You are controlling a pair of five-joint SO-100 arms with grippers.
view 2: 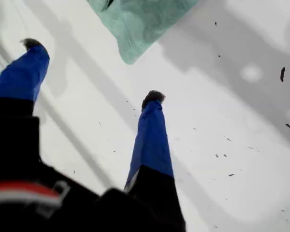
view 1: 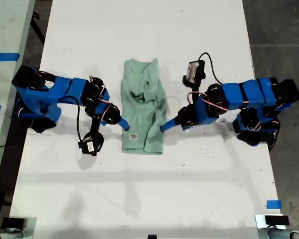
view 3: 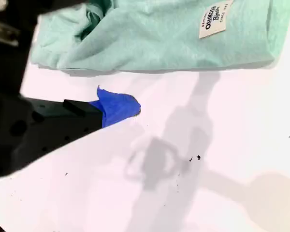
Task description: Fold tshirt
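Note:
The pale mint-green tshirt [view 1: 143, 107] lies bunched into a narrow, wrinkled strip in the middle of the white table [view 1: 149, 189]. Its label [view 3: 214, 21] faces up near the hem. My first gripper [view 2: 92, 70] belongs to the arm on the exterior view's right [view 1: 168, 125]. It is open and holds nothing, hanging just short of a corner of the tshirt [view 2: 140, 29]. My second gripper [view 1: 120, 123] reaches in from the exterior view's left. One blue finger [view 3: 118, 106] rests on the table beside the tshirt's edge [view 3: 154, 43], with nothing pressed against it.
Both blue arm bases stand at the table's side edges, at the exterior view's left [view 1: 35, 97] and right [view 1: 261, 107], with black cables looping by them. Blue tape marks [view 1: 273, 204] sit on the table. Dark floor [view 1: 284, 30] lies beyond the exterior view's right edge.

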